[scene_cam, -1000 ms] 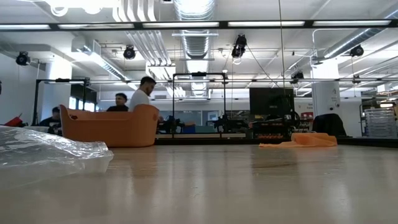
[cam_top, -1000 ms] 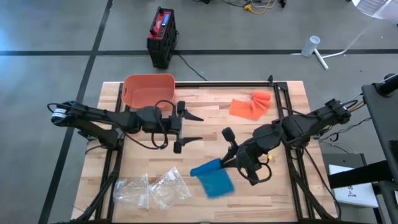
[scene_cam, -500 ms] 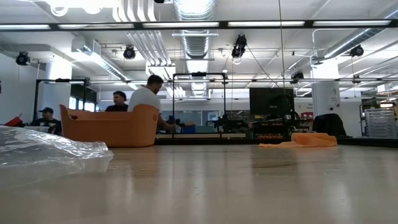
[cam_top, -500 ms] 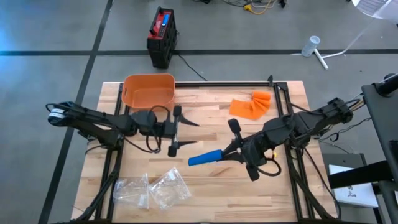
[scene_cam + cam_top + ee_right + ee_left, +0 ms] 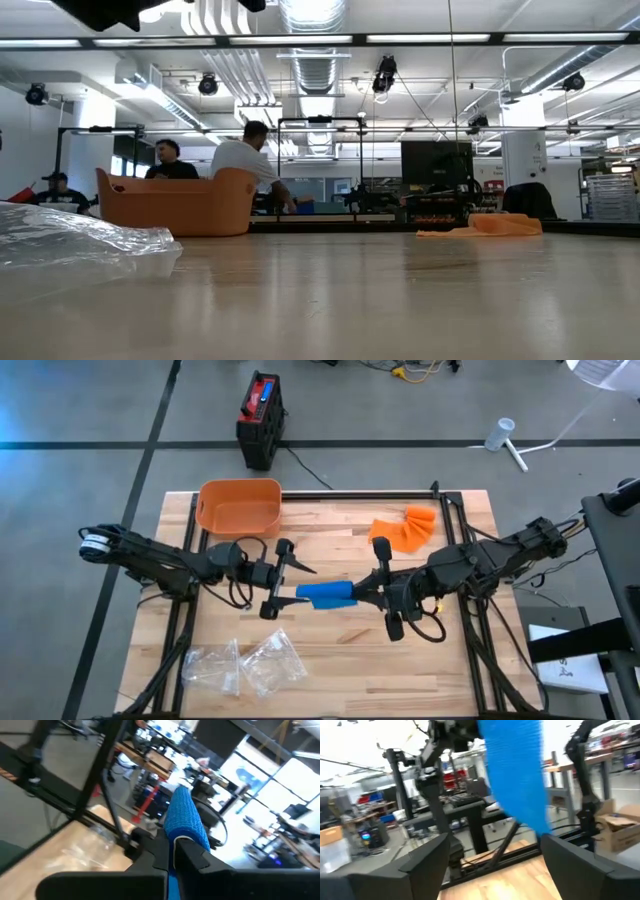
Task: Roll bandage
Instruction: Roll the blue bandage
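- Right gripper (image 5: 372, 593) pinches the blue bandage (image 5: 326, 595), which sticks out ahead of its fingertips.
- Left gripper (image 5: 283, 588) is spread, its fingers either side of the bandage's free end.

bandage (image 5: 326, 594) mid-table between both arms, basket (image 5: 238, 506) behind left, bags (image 5: 245, 663) front left

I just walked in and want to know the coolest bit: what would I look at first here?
First the bright blue bandage, held up over the middle of the table. The right gripper is shut on one end, and the left gripper faces the other end with its fingers open. Next, the orange basket at the table's far left corner and the orange cloth further right.
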You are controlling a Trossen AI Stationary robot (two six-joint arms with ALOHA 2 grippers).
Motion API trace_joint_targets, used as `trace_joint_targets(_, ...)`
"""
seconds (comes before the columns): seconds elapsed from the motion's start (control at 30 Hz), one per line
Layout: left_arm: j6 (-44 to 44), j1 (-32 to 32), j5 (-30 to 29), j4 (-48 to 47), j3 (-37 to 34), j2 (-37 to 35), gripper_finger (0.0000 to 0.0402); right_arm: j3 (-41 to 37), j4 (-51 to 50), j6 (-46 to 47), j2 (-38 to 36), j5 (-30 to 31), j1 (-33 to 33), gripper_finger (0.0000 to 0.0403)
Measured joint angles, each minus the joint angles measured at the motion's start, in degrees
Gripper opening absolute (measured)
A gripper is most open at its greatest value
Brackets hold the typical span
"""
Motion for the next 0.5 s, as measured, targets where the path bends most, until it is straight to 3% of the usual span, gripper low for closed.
trace_joint_targets(0.27, -4.5, 0.0, 1.8, 0.4, 1.0, 0.0, 0.0318, 0.0, 0.8, -2.8, 0.0, 4.3, 0.0, 0.0003)
trace_joint_targets(0.5, -11.8, 0.0, -1.9, 0.1, 3.1, 2.0, 0.0282, 0.0, 3.2, -5.4, 0.0, 4.4, 0.0, 0.0003)
